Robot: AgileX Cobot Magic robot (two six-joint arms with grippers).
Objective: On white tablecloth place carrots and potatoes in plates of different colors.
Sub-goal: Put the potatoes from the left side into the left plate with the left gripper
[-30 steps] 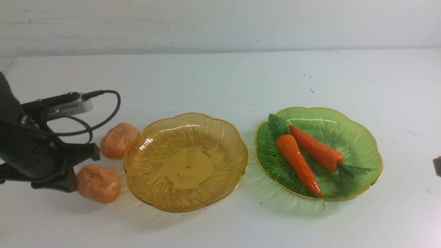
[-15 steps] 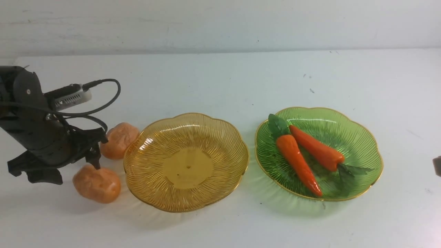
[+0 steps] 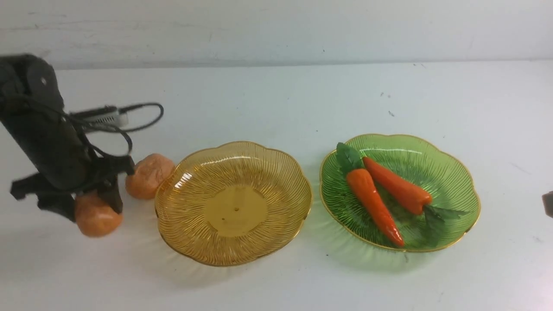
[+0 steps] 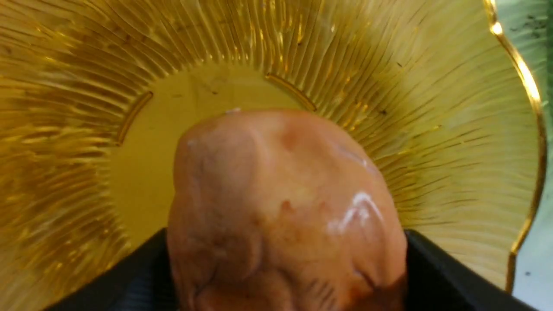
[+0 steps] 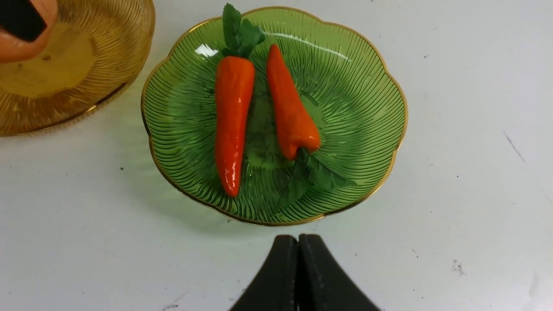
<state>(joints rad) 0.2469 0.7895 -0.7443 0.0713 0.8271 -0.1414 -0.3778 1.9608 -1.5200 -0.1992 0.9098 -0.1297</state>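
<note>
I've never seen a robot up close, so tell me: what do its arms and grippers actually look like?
Everything is matte black. The left arm carries a small silver box with a black cable looping from it, and the left gripper ends in two angular fingers. The right gripper shows two straight, angular fingers narrowing to tips.
</note>
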